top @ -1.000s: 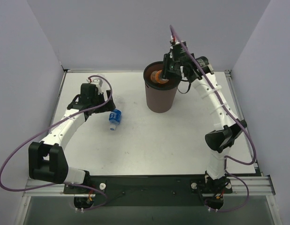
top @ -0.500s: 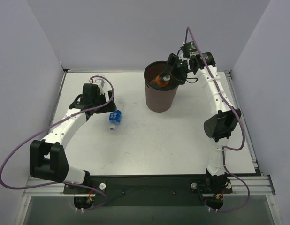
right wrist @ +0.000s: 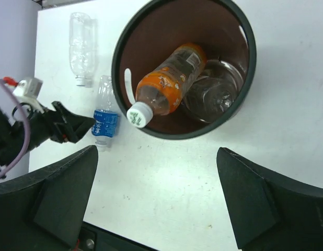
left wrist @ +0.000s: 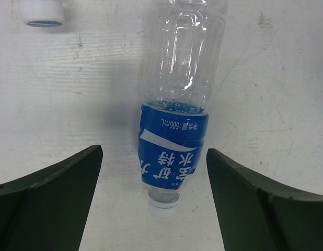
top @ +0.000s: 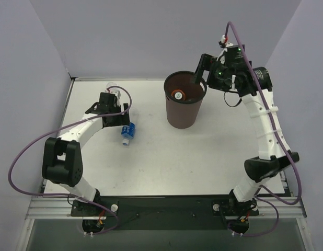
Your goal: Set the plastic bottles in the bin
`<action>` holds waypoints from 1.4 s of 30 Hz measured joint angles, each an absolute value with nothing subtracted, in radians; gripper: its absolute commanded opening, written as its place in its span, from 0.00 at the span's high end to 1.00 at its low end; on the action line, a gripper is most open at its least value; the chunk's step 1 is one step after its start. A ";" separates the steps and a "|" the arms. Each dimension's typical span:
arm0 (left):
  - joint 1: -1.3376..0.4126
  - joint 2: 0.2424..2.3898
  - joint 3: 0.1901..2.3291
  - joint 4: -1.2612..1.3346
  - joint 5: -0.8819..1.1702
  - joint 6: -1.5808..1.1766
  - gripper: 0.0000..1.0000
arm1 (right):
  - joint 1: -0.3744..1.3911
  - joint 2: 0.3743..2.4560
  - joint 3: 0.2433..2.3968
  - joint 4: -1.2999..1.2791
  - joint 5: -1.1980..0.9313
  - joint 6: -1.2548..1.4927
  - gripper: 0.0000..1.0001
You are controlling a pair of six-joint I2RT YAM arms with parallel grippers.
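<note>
On the white bench (top: 166, 157) the blue-labelled bottle (left wrist: 174, 130) lay flat. Its long axis ran away from the left hand (left wrist: 153, 157), cap nearest, between spread fingers that did not touch it. In the bin (top: 183, 115) the orange bottle (right wrist: 166, 83) leaned cap-up, the right hand (right wrist: 156, 151) wide apart and empty above.

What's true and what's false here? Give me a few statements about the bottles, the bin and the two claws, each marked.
The orange bottle lies inside the bin. True.
The blue-label bottle is in the bin too. False: it lies on the table, between the left gripper's open fingers.
The right gripper holds a bottle. False: it is open and empty.
A clear unlabelled bottle lies on the table. True.
</note>
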State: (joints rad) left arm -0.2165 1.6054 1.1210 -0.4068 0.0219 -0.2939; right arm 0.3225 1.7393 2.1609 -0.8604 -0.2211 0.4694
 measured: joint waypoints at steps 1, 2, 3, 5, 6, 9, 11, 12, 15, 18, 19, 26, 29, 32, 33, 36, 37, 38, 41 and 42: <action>-0.217 1.615 1.126 -0.406 0.022 -0.294 0.11 | 0.326 1.697 2.146 -0.855 -0.210 0.455 0.10; -0.217 1.625 1.132 -0.407 0.022 -0.294 0.12 | 0.330 1.657 2.128 -0.846 -0.200 0.440 0.10; -0.217 1.638 1.140 -0.405 0.022 -0.294 0.13 | 0.336 1.620 2.109 -0.838 -0.190 0.427 0.10; -0.218 1.673 1.155 -0.402 0.025 -0.294 0.13 | 0.348 1.561 2.070 -0.826 -0.183 0.407 0.10; -0.220 1.693 1.160 -0.398 0.027 -0.293 0.13 | 0.353 1.539 2.048 -0.820 -0.181 0.399 0.11; -0.233 1.751 1.170 -0.390 0.037 -0.295 0.29 | 0.372 1.513 1.994 -0.816 -0.176 0.386 0.13; -0.244 1.790 1.182 -0.392 0.041 -0.297 0.46 | 0.387 1.513 1.954 -0.814 -0.170 0.378 0.14; -0.249 1.808 1.200 -0.393 0.050 -0.294 0.57 | 0.396 1.517 1.935 -0.814 -0.169 0.373 0.14; -0.254 1.817 1.226 -0.377 0.067 -0.296 0.61 | 0.419 1.529 1.913 -0.815 -0.173 0.368 0.14; -0.258 1.746 1.137 -0.303 0.120 -0.295 0.61 | 0.444 1.532 1.913 -0.811 -0.193 0.378 0.11; -0.261 1.705 1.097 -0.278 0.133 -0.295 0.60 | 0.452 1.532 1.914 -0.812 -0.197 0.385 0.10; -0.364 1.225 0.873 0.029 0.289 -0.311 0.60 | 0.543 1.539 1.934 -0.802 -0.237 0.458 0.10; -0.422 1.156 0.873 0.174 0.358 -0.331 0.59 | 0.578 1.554 1.942 -0.786 -0.253 0.480 0.09; -0.475 1.153 0.873 0.247 0.408 -0.335 0.58 | 0.591 1.571 1.942 -0.771 -0.276 0.496 0.08; -0.492 1.156 0.873 0.255 0.421 -0.333 0.58 | 0.591 1.576 1.942 -0.765 -0.281 0.500 0.07; -0.527 1.169 0.873 0.257 0.455 -0.323 0.58 | 0.590 1.583 1.942 -0.743 -0.300 0.508 0.06; -0.532 1.176 0.877 0.254 0.463 -0.318 0.58 | 0.590 1.582 1.942 -0.735 -0.304 0.510 0.06; -0.537 1.184 0.883 0.250 0.469 -0.312 0.58 | 0.590 1.581 1.942 -0.725 -0.307 0.513 0.06; -0.553 1.196 0.903 0.237 0.477 -0.296 0.58 | 0.591 1.581 1.942 -0.702 -0.317 0.521 0.11; -0.561 1.197 0.911 0.234 0.479 -0.290 0.58 | 0.591 1.581 1.942 -0.698 -0.319 0.523 0.12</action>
State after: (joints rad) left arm -0.5606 1.1973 0.9112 0.2337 0.4786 -0.2901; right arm 0.5907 1.5810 1.9415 -0.6983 -0.3191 0.5232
